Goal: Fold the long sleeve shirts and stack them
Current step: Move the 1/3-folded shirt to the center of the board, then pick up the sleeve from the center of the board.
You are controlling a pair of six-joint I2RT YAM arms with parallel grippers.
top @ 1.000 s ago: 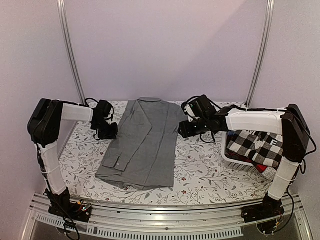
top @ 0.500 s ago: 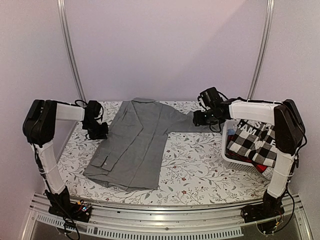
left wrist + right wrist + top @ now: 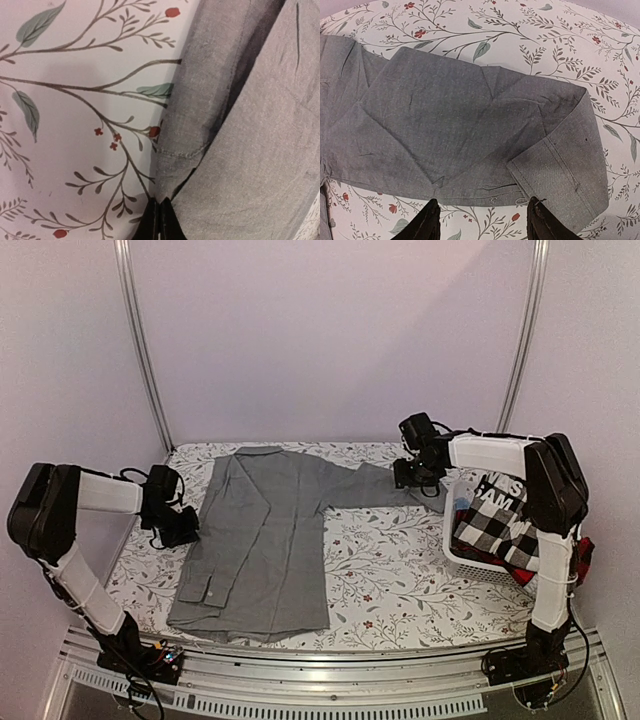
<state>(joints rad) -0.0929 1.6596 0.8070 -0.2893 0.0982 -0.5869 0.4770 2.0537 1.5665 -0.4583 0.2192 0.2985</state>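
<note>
One grey shirt [image 3: 262, 540] lies flat on the floral bench [image 3: 400, 580], left of centre, long axis running near to far, collar at the far edge; one sleeve [image 3: 370, 488] stretches right. Left gripper [image 3: 183, 530], closed, sits at its left edge. Right gripper [image 3: 412, 475], jaws apart and empty, hovers over the cuff [image 3: 565, 165]. Checked shirts [image 3: 500, 530] fill a white basket [image 3: 470, 562] at right.
</note>
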